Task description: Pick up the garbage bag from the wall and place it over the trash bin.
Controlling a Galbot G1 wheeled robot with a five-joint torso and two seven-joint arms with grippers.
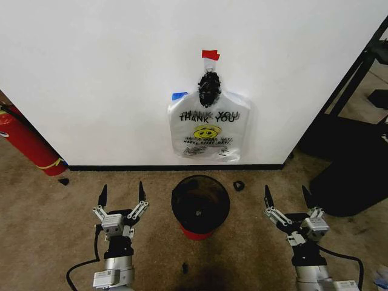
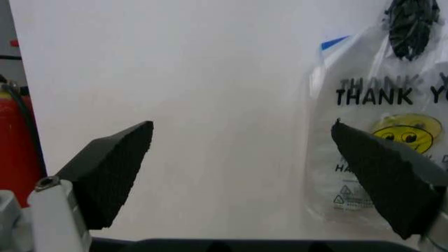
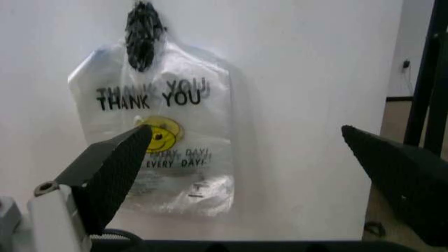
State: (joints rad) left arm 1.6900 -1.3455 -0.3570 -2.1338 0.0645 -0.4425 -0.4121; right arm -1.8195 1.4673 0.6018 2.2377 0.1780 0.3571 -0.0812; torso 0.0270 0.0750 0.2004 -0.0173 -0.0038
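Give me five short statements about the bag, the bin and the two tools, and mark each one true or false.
1. The garbage bag hangs on the wall above the trash bin. True.
2. The left tool is shut on the bag. False: it is open, low over the carpet to the left of the bin, holding nothing.
3. The right tool is open and holds nothing. True.
4. The bin lies tipped on its side. False: it stands upright on its red base, mouth up.
5. The bag already lines the bin. False: the bag is on the wall, under a piece of red tape.
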